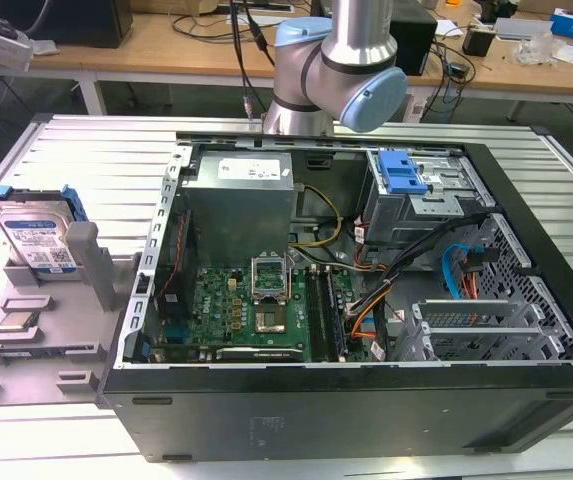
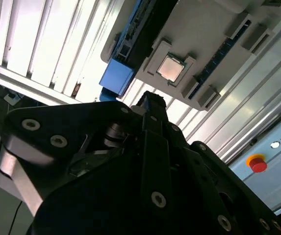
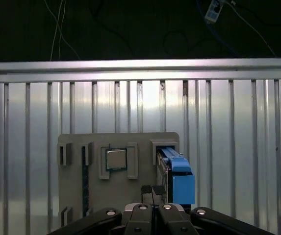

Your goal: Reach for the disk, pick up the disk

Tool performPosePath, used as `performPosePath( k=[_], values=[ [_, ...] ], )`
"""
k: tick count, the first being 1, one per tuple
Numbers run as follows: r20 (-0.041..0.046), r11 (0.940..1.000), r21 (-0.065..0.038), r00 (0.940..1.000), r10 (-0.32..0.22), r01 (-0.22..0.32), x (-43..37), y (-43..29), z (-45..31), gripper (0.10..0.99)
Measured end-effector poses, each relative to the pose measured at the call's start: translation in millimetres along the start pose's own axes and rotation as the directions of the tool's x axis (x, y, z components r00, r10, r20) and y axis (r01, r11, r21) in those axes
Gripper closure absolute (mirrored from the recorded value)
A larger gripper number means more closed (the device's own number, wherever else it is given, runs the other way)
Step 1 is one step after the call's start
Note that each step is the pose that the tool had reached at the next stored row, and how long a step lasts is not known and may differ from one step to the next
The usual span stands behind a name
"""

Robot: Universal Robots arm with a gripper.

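The disk (image 1: pixel 36 240) stands on edge in a slot of the grey holder (image 1: pixel 76 335), leaning back a little, with its labelled face showing in the exterior view. The holder lies on the slatted metal desk (image 1: pixel 86 160), at the exterior view's left, just beside the open computer case (image 1: pixel 366 400). A small processor chip (image 1: pixel 14 322) sits in a recess of the same holder, near the disk but apart from it.

We judge the disk to be rigid and fairly heavy for its size. Its metal faces look smooth enough to slip, and it is likely sensitive to knocks. The blue plastic bracket along its edges probably flexes more than the metal body. The upper part that stands clear of the slot looks like the best place to take hold, pinching across the two flat faces rather than on the bracket alone.

In the first wrist view the end effector (image 3: pixel 152 192) hovers over the holder, close to the disk's blue-edged top (image 3: pixel 179 178). We can tell that it is shut. It appears to hold nothing, since the disk rests in its slot.
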State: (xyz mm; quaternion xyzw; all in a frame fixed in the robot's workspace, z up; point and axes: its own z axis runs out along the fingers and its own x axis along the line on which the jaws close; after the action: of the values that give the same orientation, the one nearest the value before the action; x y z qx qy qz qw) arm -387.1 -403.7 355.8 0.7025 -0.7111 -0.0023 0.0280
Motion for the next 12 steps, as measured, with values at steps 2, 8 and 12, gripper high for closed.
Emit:
performPosePath(
  k=[2, 8, 12],
  values=[
    [-0.0013, 1.0, 0.0, 1.0, 0.002, -0.002, 0.0, 0.0, 0.0, 0.98],
    [-0.0015, 1.0, 0.0, 1.0, 0.002, -0.002, 0.0, 0.0, 0.0, 0.98],
    [-0.0016, 1.0, 0.0, 1.0, 0.002, -0.002, 0.0, 0.0, 0.0, 0.918]
  ],
)
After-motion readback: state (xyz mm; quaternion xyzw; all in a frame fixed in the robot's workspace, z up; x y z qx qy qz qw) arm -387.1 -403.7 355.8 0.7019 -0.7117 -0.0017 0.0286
